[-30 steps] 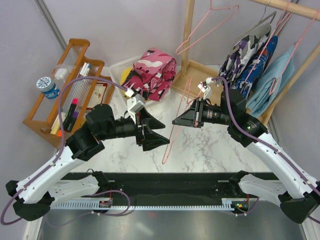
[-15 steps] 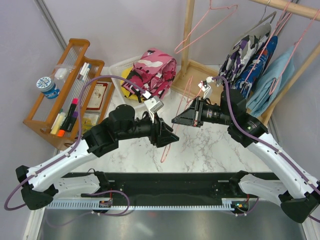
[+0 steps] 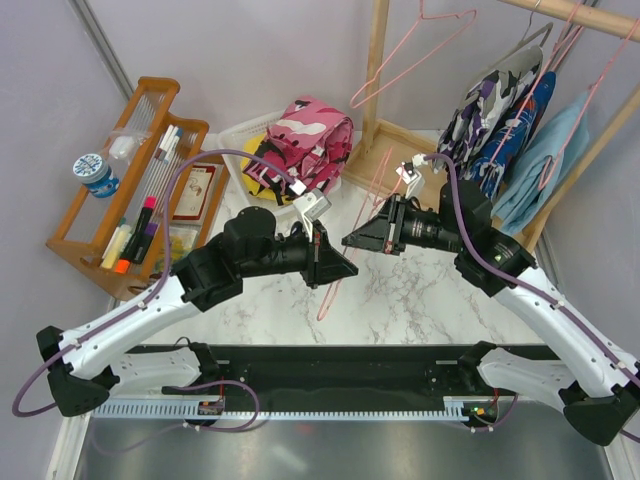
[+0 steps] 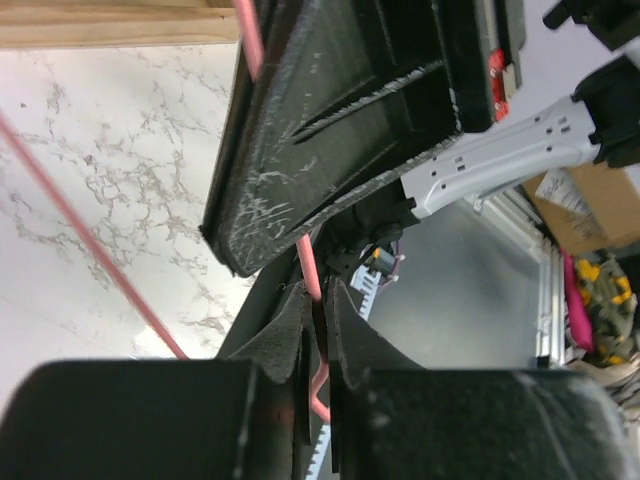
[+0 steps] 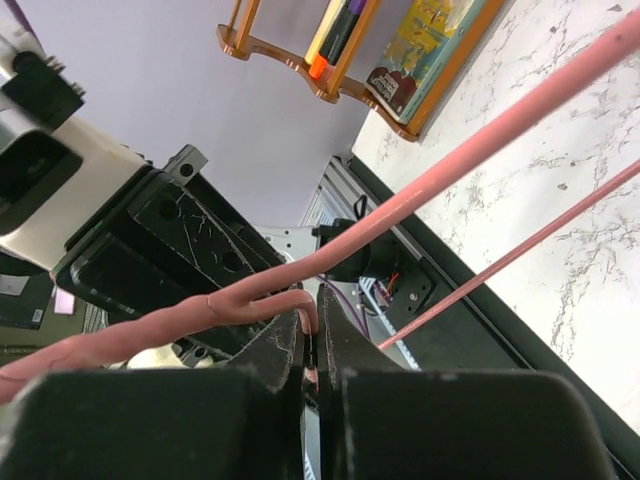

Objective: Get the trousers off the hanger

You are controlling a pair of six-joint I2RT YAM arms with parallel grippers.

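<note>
An empty pink wire hanger (image 3: pixel 335 285) hangs over the marble table between my two grippers. My left gripper (image 3: pixel 345 270) is shut on its wire; in the left wrist view the hanger (image 4: pixel 308 262) runs down between the closed fingers of that gripper (image 4: pixel 318 295). My right gripper (image 3: pixel 352 240) is shut on the hanger's twisted neck (image 5: pixel 250 300), pinched at that gripper's tips (image 5: pixel 311 310). The pink camouflage trousers (image 3: pixel 300 145) lie folded in a white basket (image 3: pixel 235 138) at the back, with yellow trousers (image 3: pixel 262 190) showing under them.
A wooden rack (image 3: pixel 150 110) with markers and books stands at the left, a blue jar with a white lid beside it. At the back right a wooden clothes rail (image 3: pixel 378 70) carries another pink hanger (image 3: pixel 420 50), a purple-white camouflage garment (image 3: pixel 490 100) and a light blue garment (image 3: pixel 545 160).
My left arm has swung right to the hanger and its jaws have closed on the wire. The right gripper has kept its hold and hardly moved.
</note>
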